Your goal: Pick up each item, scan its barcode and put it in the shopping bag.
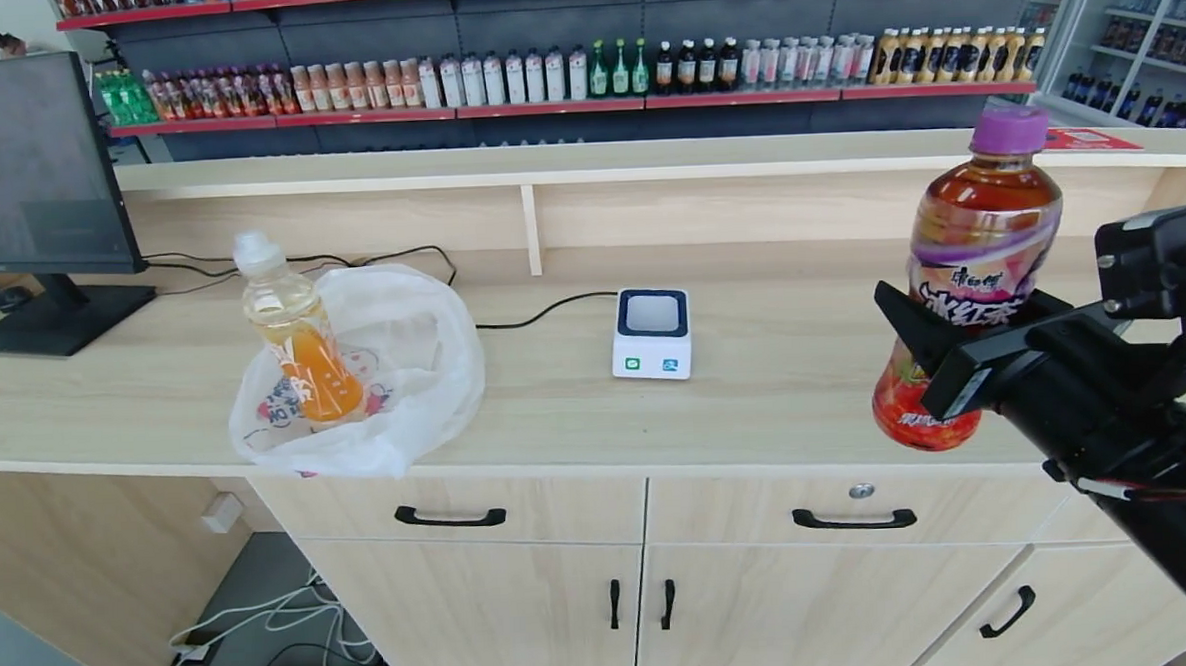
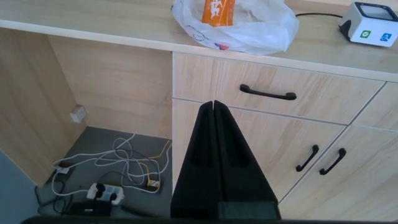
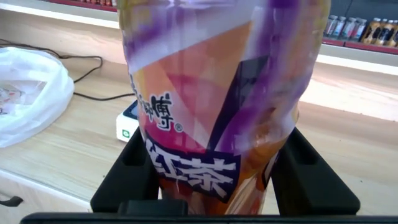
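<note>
Right claw (image 1: 939,353) clamped round tea bottle (image 1: 984,226), upright, held above surface (image 1: 756,396) at right, well apart from scanner (image 1: 652,332); scan likely pending. Orange bottle (image 1: 298,336) stands in bag (image 1: 415,381), left. Left claw (image 2: 214,107) together, low.

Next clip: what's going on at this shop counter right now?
The right gripper is shut on a purple-capped plastic bottle of reddish tea, holding it upright at the right end of the light wooden counter, to one side of the small white cube-shaped barcode scanner. A white-capped bottle of orange drink already stands in the white plastic shopping bag on the left. The left gripper is shut on nothing, low before the cabinet drawers.
</note>
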You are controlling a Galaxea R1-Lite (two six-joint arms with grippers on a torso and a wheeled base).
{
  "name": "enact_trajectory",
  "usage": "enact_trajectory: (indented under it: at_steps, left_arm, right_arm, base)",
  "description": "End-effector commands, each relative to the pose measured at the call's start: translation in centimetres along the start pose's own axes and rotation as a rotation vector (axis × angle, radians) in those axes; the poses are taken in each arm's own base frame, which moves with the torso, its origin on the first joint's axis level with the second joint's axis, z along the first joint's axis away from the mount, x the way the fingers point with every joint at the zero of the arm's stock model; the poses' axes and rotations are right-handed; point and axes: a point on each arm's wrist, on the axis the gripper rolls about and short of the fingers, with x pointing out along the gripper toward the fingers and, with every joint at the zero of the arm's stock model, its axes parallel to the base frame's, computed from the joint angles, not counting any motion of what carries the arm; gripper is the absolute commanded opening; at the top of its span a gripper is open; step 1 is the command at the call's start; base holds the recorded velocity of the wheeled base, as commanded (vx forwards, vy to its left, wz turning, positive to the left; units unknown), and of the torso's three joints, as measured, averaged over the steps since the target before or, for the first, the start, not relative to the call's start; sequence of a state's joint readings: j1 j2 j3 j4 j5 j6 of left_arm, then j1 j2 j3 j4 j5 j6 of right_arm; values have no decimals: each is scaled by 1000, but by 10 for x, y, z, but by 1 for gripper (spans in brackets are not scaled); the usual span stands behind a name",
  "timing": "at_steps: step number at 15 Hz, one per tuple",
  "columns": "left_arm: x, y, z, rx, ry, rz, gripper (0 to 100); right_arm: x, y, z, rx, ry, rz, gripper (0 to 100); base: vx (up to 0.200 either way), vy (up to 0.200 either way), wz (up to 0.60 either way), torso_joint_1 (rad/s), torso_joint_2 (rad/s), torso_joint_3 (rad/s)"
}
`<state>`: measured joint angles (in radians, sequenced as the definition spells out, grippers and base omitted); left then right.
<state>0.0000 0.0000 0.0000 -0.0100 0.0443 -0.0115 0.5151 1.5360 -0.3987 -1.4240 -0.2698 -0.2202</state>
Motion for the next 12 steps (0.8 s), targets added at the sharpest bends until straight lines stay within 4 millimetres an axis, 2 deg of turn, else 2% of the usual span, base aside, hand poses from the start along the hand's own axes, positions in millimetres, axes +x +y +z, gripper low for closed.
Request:
enact_trajectory:
  at_steps: [1, 4, 6, 10, 12]
  left_arm:
    - [0, 0, 0, -1, -1, 0, 0]
    - [0, 0, 0, -1, -1, 0, 0]
    - [0, 0, 0, -1, -1, 0, 0]
    - [0, 0, 0, 5, 1, 0, 0]
    - [0, 0, 0, 5, 1, 0, 0]
  right_arm:
    - [4, 2, -1, -1, 2, -1, 0]
    - [12, 7, -4, 3, 5, 15, 0]
    - [27, 11, -5, 41, 3, 16, 0]
    - [77, 25, -1, 115, -33, 13, 0]
    - [84, 30, -1, 172, 16, 26, 0]
  base:
    - [0, 200, 0, 2, 2, 2]
    - [0, 200, 0, -1, 1, 4]
    - [0, 200, 0, 5, 2, 5]
    - [0, 0, 0, 0, 0, 0]
    - [200, 0, 0, 2, 2, 7]
